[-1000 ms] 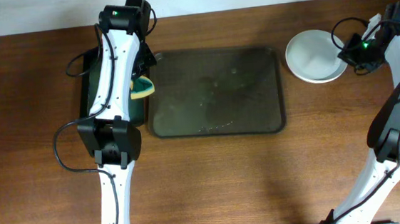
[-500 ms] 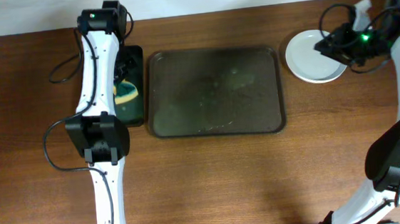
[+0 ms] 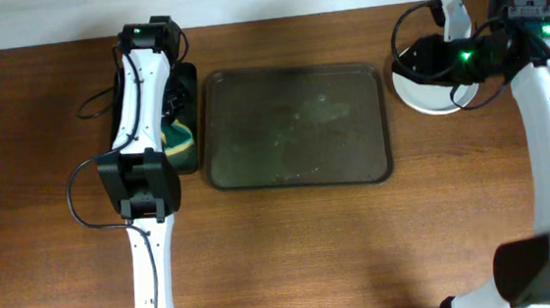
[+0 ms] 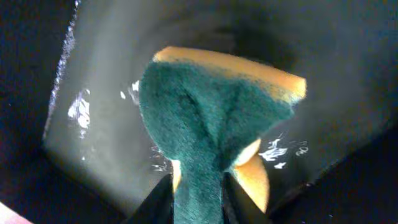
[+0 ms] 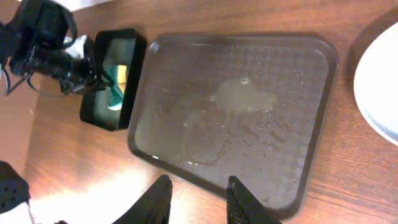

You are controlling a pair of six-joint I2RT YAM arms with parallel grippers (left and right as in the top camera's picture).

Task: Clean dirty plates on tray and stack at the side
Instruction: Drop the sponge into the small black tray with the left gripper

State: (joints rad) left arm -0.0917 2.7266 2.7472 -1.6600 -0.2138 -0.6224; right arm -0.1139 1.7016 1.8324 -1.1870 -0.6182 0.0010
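The tray (image 3: 292, 123) lies mid-table, wet, with water pooled on it (image 5: 242, 99) and nothing standing on it. The white plates (image 3: 426, 98) sit on the wood to its right, partly under my right arm; one rim shows in the right wrist view (image 5: 380, 87). My right gripper (image 5: 198, 199) hangs open and empty above the plates. My left gripper (image 4: 198, 199) is opening around a green and yellow sponge (image 4: 211, 118), which hangs down into a small black tray (image 3: 187, 82).
The small black tray (image 5: 99, 112) holds water and sits against the big tray's left side. Bare wooden tabletop (image 3: 361, 246) stretches in front of the tray. Cables loop near both arms.
My left arm lowered the sponge into the small black tray. My right arm drew up and away from the plates, its jaws a little wider.
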